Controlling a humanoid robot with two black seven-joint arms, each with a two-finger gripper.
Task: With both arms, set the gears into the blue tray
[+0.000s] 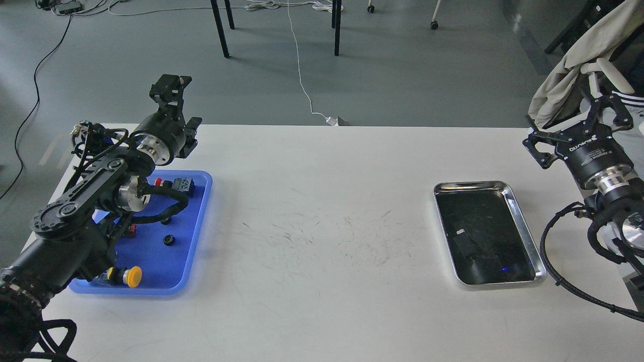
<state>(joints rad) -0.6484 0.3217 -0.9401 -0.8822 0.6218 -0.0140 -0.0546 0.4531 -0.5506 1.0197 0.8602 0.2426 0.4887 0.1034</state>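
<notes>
Partly behind the left arm point(80, 201), blue tray point(201, 201) with two gears point(169, 240); both pincers spread (nothing held)

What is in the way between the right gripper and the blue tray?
Nothing visible blocks it. The right gripper hangs at the table's far right, the blue tray is far left. Only the steel tray lies between, low and flat.

The blue tray point(198, 221) lies at the left of the frame on the white table point(322, 211). Inside it: two gears point(169, 240), a yellow-capped switch point(132, 276). The steel tray point(523, 226) lies at the right. The left gripper point(173, 103) and right gripper point(573, 123) are raised, fingers spread.
</notes>
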